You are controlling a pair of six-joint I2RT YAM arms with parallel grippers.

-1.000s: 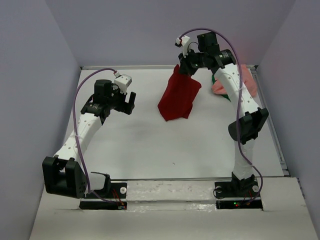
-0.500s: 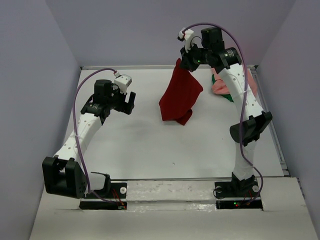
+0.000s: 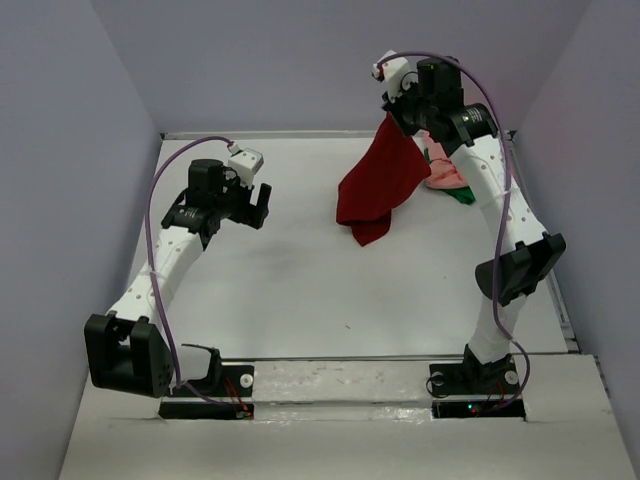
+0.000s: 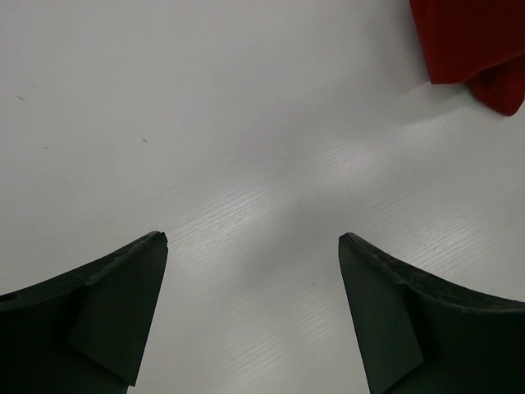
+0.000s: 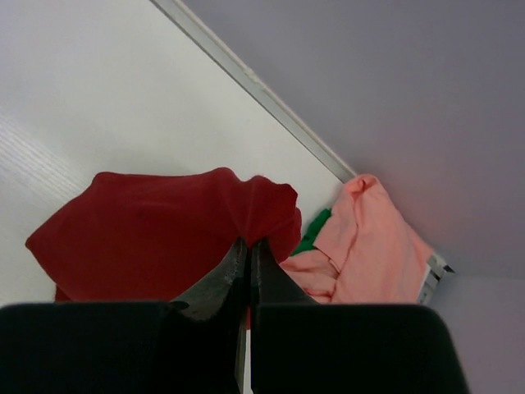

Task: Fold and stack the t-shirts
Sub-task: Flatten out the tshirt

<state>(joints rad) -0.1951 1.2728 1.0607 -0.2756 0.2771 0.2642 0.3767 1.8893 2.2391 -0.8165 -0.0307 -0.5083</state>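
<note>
Dangling the dark red cloth t-shirt from the clenched right gripper; the spread, empty left gripper is idle off to the left

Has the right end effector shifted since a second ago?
Yes. The right end effector, shut on the dark red t-shirt, has moved rightward and higher against the table's back rail in the top view.

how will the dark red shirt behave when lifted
Probably floppy: the dark red shirt hangs in loose folds from the right gripper. Likely light, since one pinch holds it up. It may bunch when set down.
</note>
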